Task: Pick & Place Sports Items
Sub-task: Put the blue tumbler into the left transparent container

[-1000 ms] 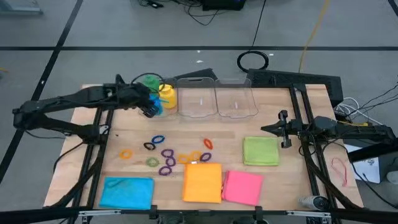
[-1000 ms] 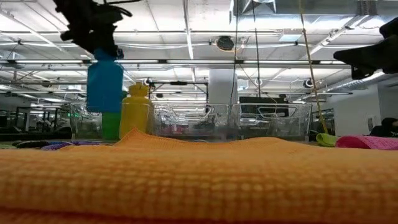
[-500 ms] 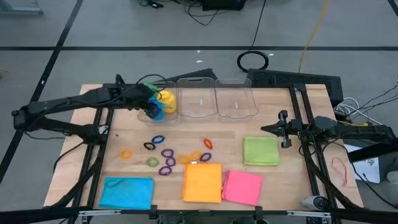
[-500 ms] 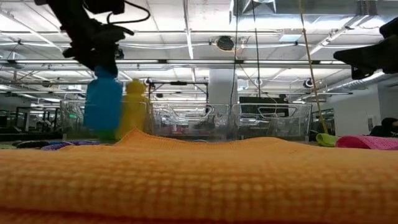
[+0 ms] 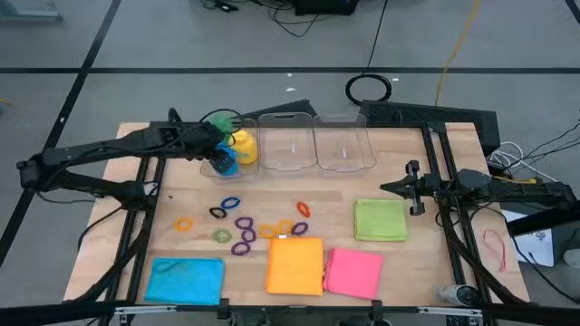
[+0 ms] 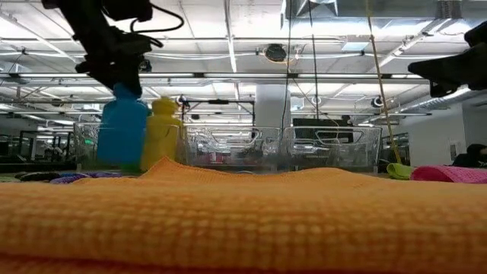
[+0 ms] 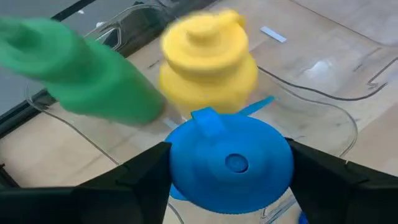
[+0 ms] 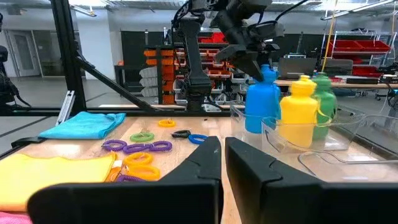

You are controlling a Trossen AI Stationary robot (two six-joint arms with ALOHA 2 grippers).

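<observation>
My left gripper is shut on the blue bottle, which stands upright beside the yellow bottle, with the green bottle behind them. All three are at the leftmost clear bin. The blue bottle's base shows above the orange cloth in the low view. Several small rings lie mid-table. The blue, orange and pink cloths lie flat near the front, the green one mid-table toward the right. My right gripper hovers shut and empty at the right. My left gripper pinches the blue bottle's top, just under the cap, between its two fingers, one on each side. The fingers come from above, pointing down. The bottle hangs upright below them. Whether its base touches the bin floor, I cannot tell.
Two more clear bins stand side by side at the far edge, right of the bottles. The arms' black frame bars run along the table's left and right sides.
My left gripper has gone down with the blue bottle, staying shut on it. The bottle has stayed upright and now stands lower, level with the yellow bottle and close beside it.
</observation>
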